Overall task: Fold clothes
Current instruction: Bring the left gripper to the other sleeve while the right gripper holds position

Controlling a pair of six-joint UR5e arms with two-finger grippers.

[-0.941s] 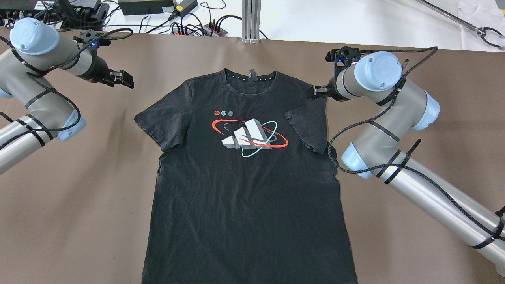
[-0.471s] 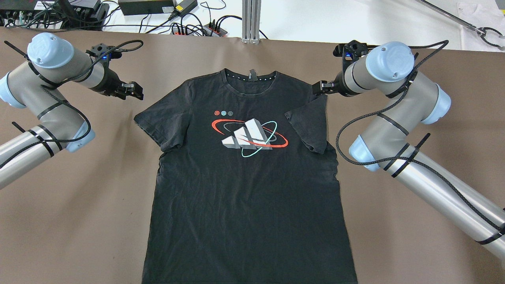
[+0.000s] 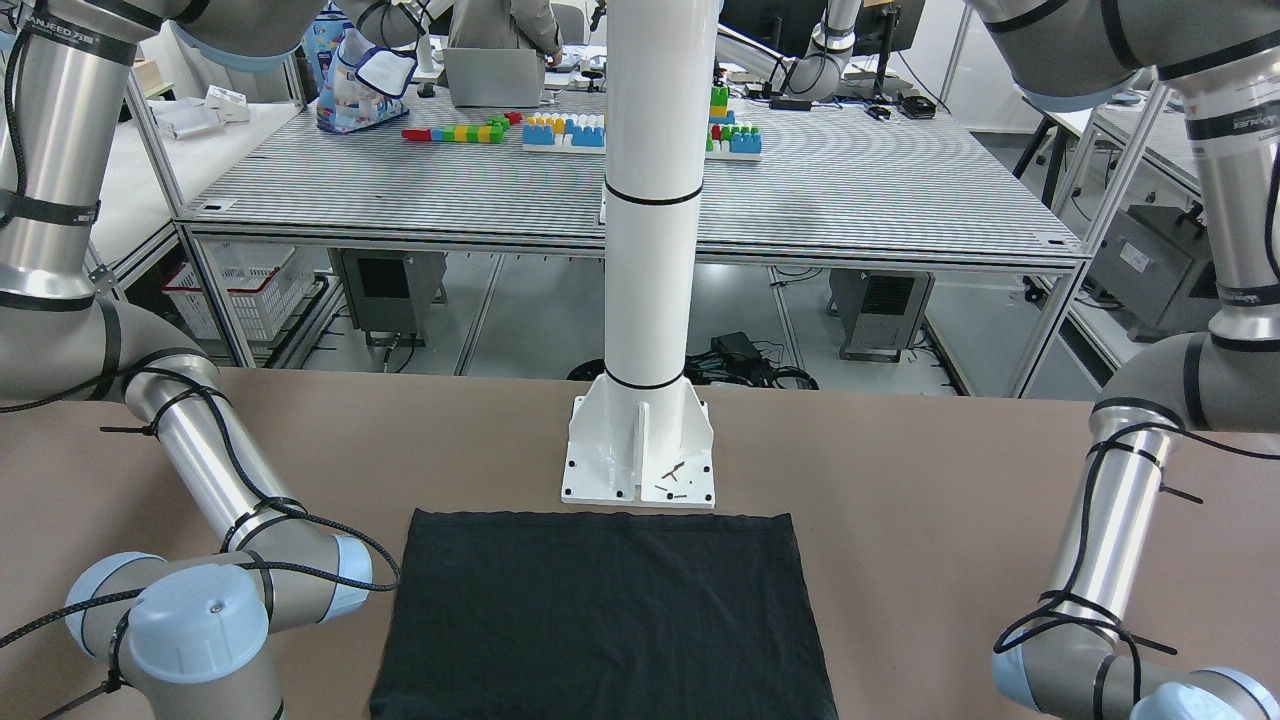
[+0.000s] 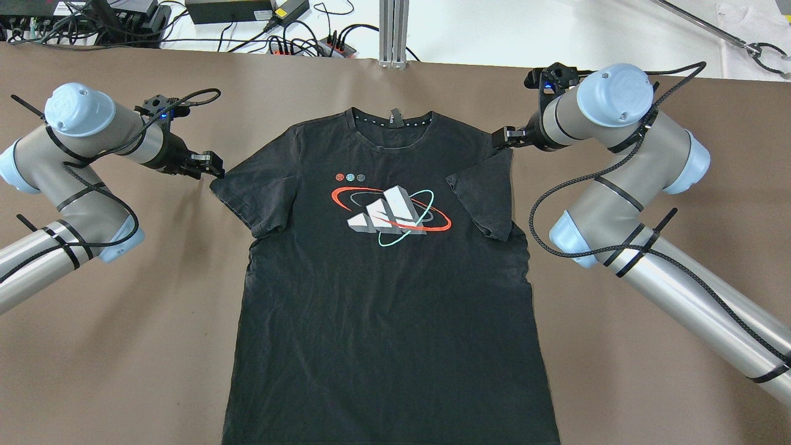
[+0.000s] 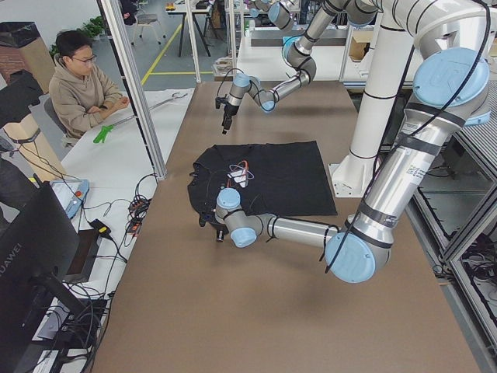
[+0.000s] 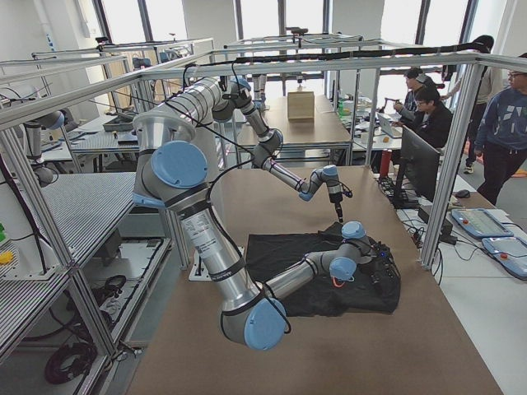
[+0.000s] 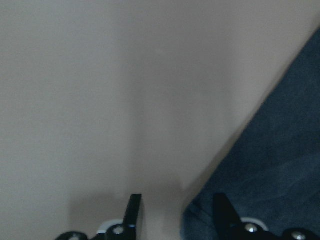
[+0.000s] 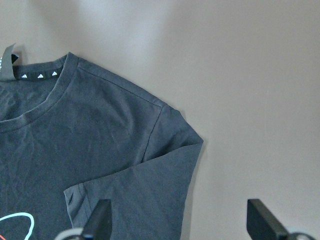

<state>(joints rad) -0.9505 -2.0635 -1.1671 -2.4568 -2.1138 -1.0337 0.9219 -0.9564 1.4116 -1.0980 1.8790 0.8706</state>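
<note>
Brown table point(image 4: 111, 358) carries the black T-shirt point(image 4: 383, 309) flat and face-up at its middle, its right sleeve point(image 4: 485, 198) folded inward over the chest and its left sleeve point(image 4: 250, 194) spread outward. The left gripper point(image 4: 207, 165) sits low at that sleeve's tip, jaws apart with the hem corner between them, while the right gripper point(image 4: 505, 137) hovers just beside the right shoulder, jaws spread wide and empty. Thin, limp cotton like this will likely sag and drag, so a pinch on the doubled sleeve hem looks the surest hold.
</note>
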